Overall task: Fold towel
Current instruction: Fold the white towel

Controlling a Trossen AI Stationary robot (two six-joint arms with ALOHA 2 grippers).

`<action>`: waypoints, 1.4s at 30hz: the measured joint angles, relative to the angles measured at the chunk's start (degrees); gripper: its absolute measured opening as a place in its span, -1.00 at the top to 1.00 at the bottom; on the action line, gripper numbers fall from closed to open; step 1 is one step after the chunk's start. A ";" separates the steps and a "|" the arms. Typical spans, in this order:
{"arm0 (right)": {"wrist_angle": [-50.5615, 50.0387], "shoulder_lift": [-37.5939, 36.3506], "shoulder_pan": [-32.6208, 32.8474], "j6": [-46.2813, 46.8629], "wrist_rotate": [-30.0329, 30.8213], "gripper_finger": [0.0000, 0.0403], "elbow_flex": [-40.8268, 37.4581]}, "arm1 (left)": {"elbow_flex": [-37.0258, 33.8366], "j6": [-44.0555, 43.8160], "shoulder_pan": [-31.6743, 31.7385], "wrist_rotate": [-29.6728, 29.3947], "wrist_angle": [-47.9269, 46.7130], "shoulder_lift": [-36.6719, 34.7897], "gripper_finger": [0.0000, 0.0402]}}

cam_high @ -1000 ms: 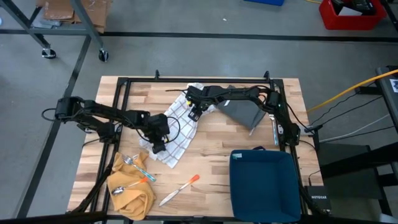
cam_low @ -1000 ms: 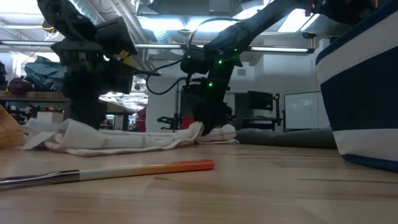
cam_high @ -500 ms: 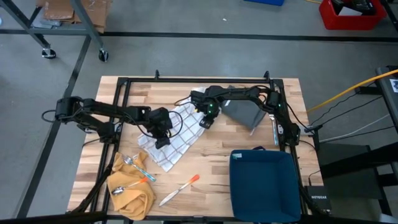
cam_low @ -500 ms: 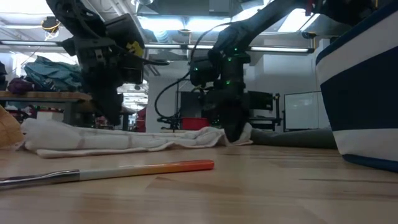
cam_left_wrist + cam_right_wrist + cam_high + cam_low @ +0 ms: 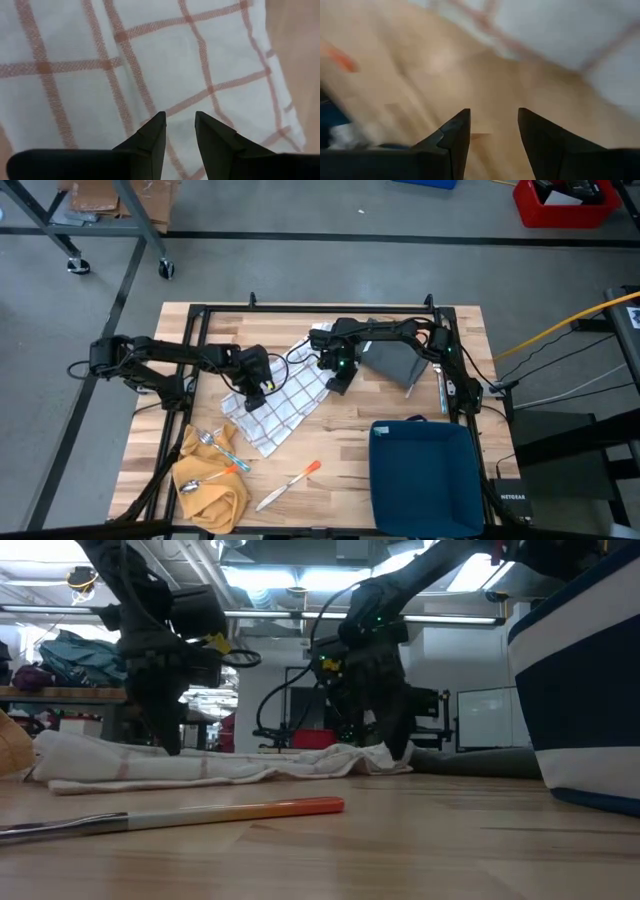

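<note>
High view: I see the checked towel point(image 5: 277, 402) lying spread on the wooden tabletop point(image 5: 340, 450), between the two arms. My left claw point(image 5: 252, 392) sits over the towel's left part; my right claw point(image 5: 338, 376) is at its upper right edge. A yellow cloth point(image 5: 208, 485) with a spoon point(image 5: 193, 485) and fork point(image 5: 215, 442) lies at the front left, a knife point(image 5: 288, 484) at front centre, a blue bin point(image 5: 425, 477) at front right, a grey cloth point(image 5: 388, 360) under the right arm.

Low view: the towel point(image 5: 200, 765) lies rumpled and low; the knife point(image 5: 170, 816) lies nearer the camera.

Left wrist view: left claw point(image 5: 179, 125) parted a little, empty, just above the towel point(image 5: 150, 60).

Right wrist view: right claw point(image 5: 493, 122) parted wider, empty, over bare tabletop point(image 5: 470, 85); the picture is blurred.
</note>
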 joint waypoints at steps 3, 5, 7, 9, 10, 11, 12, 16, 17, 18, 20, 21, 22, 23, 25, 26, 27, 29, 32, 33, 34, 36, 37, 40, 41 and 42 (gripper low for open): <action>2.34 -0.07 0.13 0.20 -5.70 0.17 0.00 | 0.00 1.17 1.07 -0.13 -0.41 0.00 0.51; 4.41 -0.11 0.34 1.01 -8.99 0.17 0.00 | 0.00 1.21 1.84 -0.52 -0.41 0.00 0.51; 6.47 -0.11 0.54 3.41 -10.32 0.17 0.02 | 0.00 1.28 2.55 -1.67 -0.70 0.00 0.51; 7.50 -0.11 0.94 5.75 -9.12 0.17 0.02 | 0.02 1.82 3.31 -3.58 -2.23 0.00 0.51; 7.73 -0.11 0.97 6.54 -6.79 0.17 0.02 | 0.02 2.56 3.65 -4.75 -3.50 0.00 0.51; 7.80 -0.11 1.22 7.41 -3.52 0.17 0.02 | 0.02 2.91 3.87 -5.96 -4.97 0.00 0.51; 7.81 -0.11 1.39 7.99 0.64 0.17 0.02 | 0.02 3.03 4.07 -7.23 -6.36 0.00 0.51; 8.24 -0.11 1.80 11.98 18.56 0.17 0.02 | -0.03 3.04 3.89 -9.39 -10.40 0.02 0.51; 8.52 -0.11 2.01 12.67 21.98 0.17 0.02 | -0.02 3.04 3.50 -9.42 -10.05 0.02 0.51; 8.75 -0.11 1.97 13.48 25.06 0.17 0.02 | 0.00 3.05 3.05 -9.44 -9.87 0.02 0.51; 9.57 -0.11 1.97 13.99 30.63 0.17 0.02 | 0.00 3.06 2.03 -9.50 -9.91 0.04 0.51; 10.19 -0.11 1.97 14.03 32.45 0.17 0.02 | 0.00 3.06 1.44 -9.50 -9.89 0.04 0.51; 11.02 -0.11 1.97 14.03 34.14 0.17 0.02 | 0.00 3.06 0.79 -9.49 -9.90 0.04 0.51; 11.99 -0.11 1.97 14.04 35.39 0.17 0.02 | 0.00 3.06 0.00 -9.48 -9.89 0.06 0.51; 14.52 -0.11 1.90 14.07 37.55 0.17 0.02 | 0.00 3.05 -1.55 -9.48 -9.89 0.07 0.51; 15.90 -0.11 1.90 14.10 38.35 0.17 0.02 | 0.00 3.00 -2.46 -9.45 -9.82 0.07 0.51; 17.51 -0.11 1.90 14.11 39.05 0.17 0.02 | 0.00 2.79 -3.28 -9.19 -9.74 0.07 0.51; 20.29 -0.11 1.90 14.12 39.65 0.17 0.02 | 0.00 2.57 -5.01 -8.29 -9.15 0.07 0.51; 24.58 -0.11 1.90 13.68 39.73 0.17 0.02 | 0.00 2.52 -7.76 -7.12 -6.86 0.07 0.51; 25.83 -0.11 1.90 13.58 39.73 0.17 0.02 | 0.00 2.50 -8.69 -7.11 -5.66 0.07 0.51; 26.95 -0.11 1.90 13.57 39.72 0.17 0.02 | 0.00 2.50 -9.57 -7.09 -4.22 0.07 0.51; 28.35 -0.11 1.90 12.92 39.43 0.17 0.02 | 0.00 2.44 -11.22 -7.00 -1.46 0.07 0.51; 28.47 -0.11 1.90 11.72 38.97 0.17 0.04 | 0.00 2.40 -11.87 -6.95 -0.05 0.09 0.51; 25.95 -0.28 1.91 7.73 38.48 0.17 0.93 | 0.14 1.66 -12.90 -6.93 2.82 0.04 0.51; 24.70 -0.31 1.97 7.32 38.54 0.17 1.63 | 0.42 1.26 -12.98 -6.95 3.05 0.04 0.51; 23.01 -0.33 1.97 6.83 38.53 0.17 2.63 | 0.87 1.00 -12.98 -6.99 3.12 0.04 0.51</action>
